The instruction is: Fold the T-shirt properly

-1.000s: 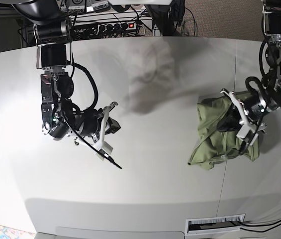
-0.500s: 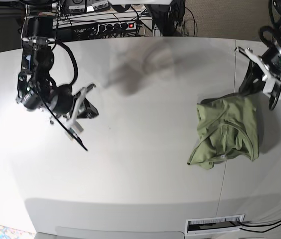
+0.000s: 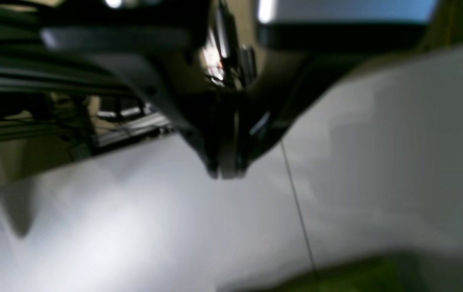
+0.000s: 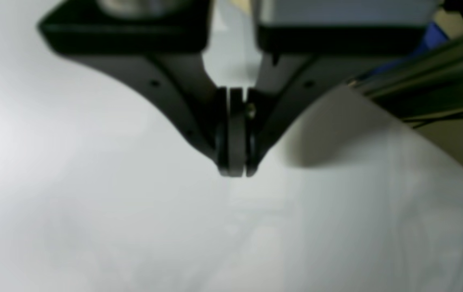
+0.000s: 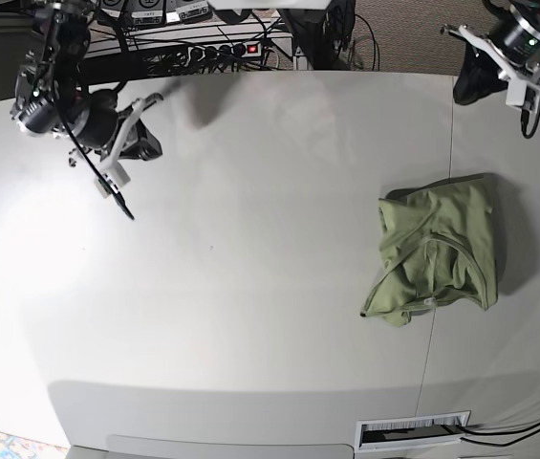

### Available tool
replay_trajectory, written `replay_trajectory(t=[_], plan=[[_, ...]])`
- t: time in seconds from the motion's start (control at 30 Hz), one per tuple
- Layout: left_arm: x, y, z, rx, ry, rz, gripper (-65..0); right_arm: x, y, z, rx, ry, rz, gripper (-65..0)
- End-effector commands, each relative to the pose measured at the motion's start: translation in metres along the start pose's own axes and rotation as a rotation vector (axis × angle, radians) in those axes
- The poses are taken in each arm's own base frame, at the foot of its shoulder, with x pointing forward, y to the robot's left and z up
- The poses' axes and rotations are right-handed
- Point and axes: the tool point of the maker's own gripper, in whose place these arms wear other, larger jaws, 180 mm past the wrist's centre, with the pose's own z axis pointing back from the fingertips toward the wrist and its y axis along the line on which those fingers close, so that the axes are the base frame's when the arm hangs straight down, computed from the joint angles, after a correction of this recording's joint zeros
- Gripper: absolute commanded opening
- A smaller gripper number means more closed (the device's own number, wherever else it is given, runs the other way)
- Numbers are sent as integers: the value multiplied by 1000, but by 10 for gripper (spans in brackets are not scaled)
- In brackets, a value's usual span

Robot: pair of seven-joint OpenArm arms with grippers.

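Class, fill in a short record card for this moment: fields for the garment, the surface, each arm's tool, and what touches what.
Garment: T-shirt, green, folded into a rumpled bundle
Surface: white table
Left tool: shut, empty, near the table's far edge
Right tool: shut, empty, over the far corner on the other side
Contact: neither tool touches the T-shirt

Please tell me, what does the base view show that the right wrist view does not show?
Only the base view shows the folded green T-shirt lying on the table, the left gripper up at the table's far edge, the power strip behind the table, and both arms at once. Only the right wrist view shows close up that the right gripper has its jaws pressed together, holding nothing. Both views share the white table and the right gripper above it.
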Motion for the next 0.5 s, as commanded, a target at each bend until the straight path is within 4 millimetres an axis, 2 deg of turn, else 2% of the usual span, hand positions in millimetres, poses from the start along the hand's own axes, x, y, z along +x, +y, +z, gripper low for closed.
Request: replay_trajectory(t=[0.0, 0.27, 0.4, 0.47], plan=[[3, -3, 6, -5, -20, 5, -650, 4, 1, 9, -3, -29, 8, -650], [-45, -8, 30, 13, 136, 58, -650, -68, 21, 49, -28, 123, -74, -650], [-71, -4, 40, 33, 210, 99, -650, -107, 27, 70, -46, 222, -127, -650], [-88, 0, 45, 45, 247, 138, -650, -129, 38, 80, -35, 277, -163, -650]])
